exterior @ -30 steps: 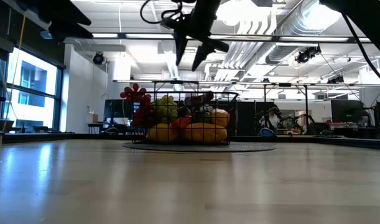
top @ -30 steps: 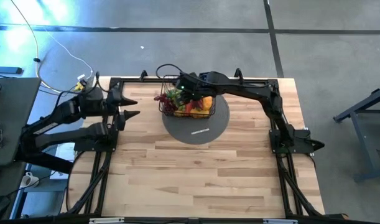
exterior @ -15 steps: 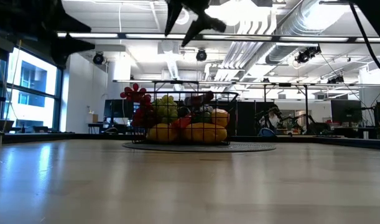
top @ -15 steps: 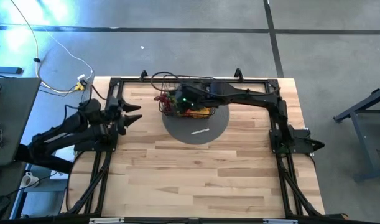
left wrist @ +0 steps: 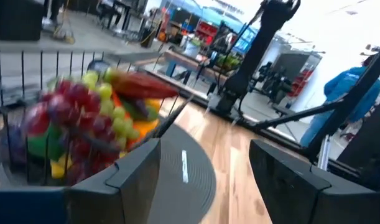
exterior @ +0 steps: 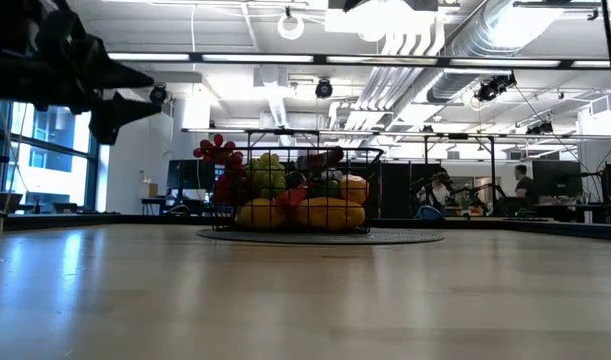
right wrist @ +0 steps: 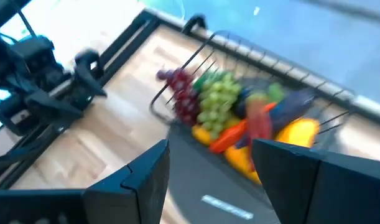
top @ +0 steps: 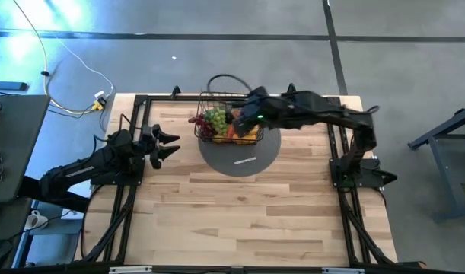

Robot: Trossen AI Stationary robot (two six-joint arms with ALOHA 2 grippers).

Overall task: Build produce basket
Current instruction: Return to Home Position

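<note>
I see the black wire-mesh rectangular basket [top: 204,97] standing upright at the far middle of the table [top: 255,221], on the far part of a flat grey round mat [top: 217,164]. It is heaped with small toy produce [top: 232,128]. From above I make out a green grape bunch [top: 215,119] on its left side and a dark red grape bunch [top: 199,122] hanging over the left rim. In the low view, yellow lemons [exterior: 330,213] fill the near bottom. Orange and red pieces lie towards the right; I cannot tell what they are.
</note>
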